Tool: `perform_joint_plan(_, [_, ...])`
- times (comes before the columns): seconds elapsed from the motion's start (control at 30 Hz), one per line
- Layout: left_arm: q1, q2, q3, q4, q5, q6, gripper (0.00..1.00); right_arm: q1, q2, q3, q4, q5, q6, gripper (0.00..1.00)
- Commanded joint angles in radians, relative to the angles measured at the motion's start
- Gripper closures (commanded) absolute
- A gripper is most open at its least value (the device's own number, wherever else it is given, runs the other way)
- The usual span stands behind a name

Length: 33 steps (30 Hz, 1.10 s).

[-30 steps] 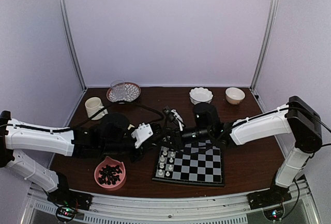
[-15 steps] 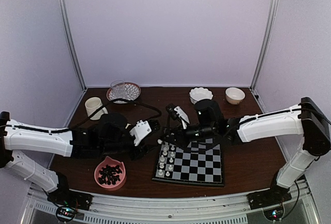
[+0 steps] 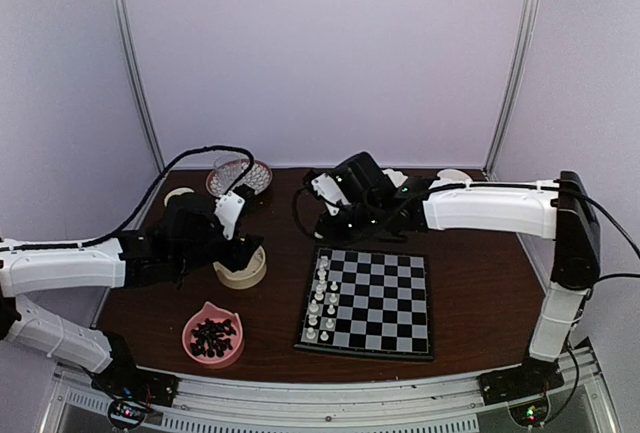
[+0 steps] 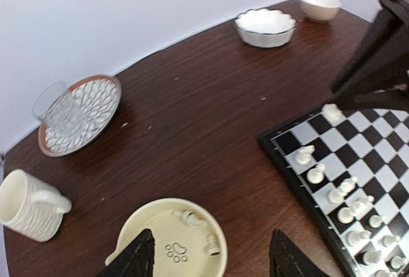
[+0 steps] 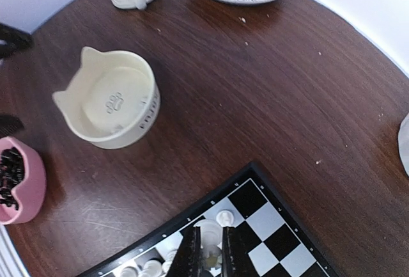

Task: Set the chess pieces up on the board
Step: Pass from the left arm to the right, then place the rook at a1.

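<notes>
One half-hidden chess piece [image 5: 208, 240] is pinched by right gripper [image 5: 209, 232]; left gripper [image 4: 212, 237] gapes, fingers [image 4: 137, 261] cut off.

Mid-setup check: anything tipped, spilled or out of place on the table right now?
Nothing looks broken. Two chess pieces lie loose in the cream bowl, and one appears tipped on its side. Pale crumbs dot the table near the patterned plate.

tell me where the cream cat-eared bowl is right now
In the top view the cream cat-eared bowl sits left of the chessboard, just behind the pink bowl of black pieces.
</notes>
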Motion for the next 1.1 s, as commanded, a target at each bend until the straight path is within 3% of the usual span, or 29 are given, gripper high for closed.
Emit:
perform_joint_plan(0.0, [0.052,-0.017,-0.011,-0.039,-0.061,-0.112,0.37,-0.007,0.146,0.149,-0.219,0.123,-0.032,0.98])
perform_joint_plan(0.27, [0.081,0.046,0.023,-0.084,-0.077,-0.145,0.36,-0.019,0.322,0.340,-0.334,0.227,-0.035,0.98])
perform_joint_plan(1.07, [0.090,0.134,0.085,-0.149,-0.065,-0.169,0.35,-0.054,0.419,0.383,-0.303,0.156,-0.033,0.95])
